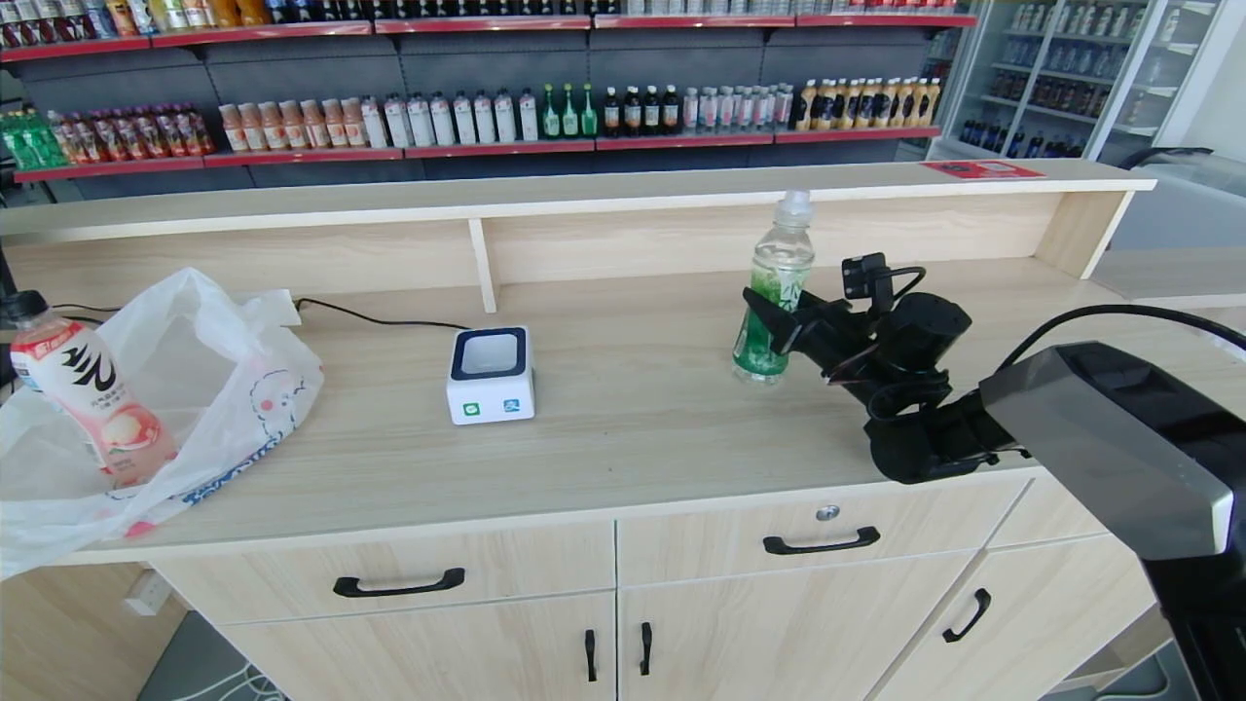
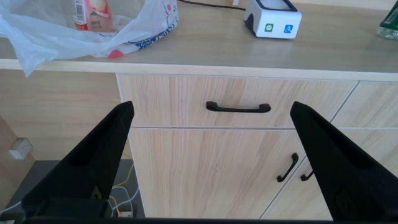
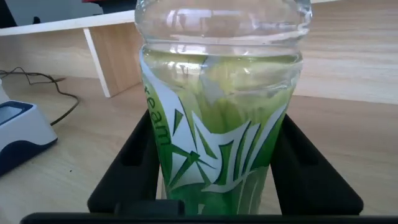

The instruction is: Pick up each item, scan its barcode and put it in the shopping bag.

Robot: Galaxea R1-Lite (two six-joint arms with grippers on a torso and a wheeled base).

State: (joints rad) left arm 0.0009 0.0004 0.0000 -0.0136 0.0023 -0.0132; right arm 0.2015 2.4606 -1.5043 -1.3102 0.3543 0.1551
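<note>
A clear bottle with a green label stands upright on the wooden counter, right of centre. My right gripper is shut on its lower half, and its black fingers press both sides of the green bottle. A white scanner sits mid-counter. At the left, a pink bottle stands inside the white shopping bag. My left gripper hangs open just above counter height, facing the drawers, with nothing between its fingers.
A raised wooden ledge runs along the back of the counter, and a black cable leads to the scanner. Drawers and cabinet doors with black handles are below. Shelves of drinks stand behind.
</note>
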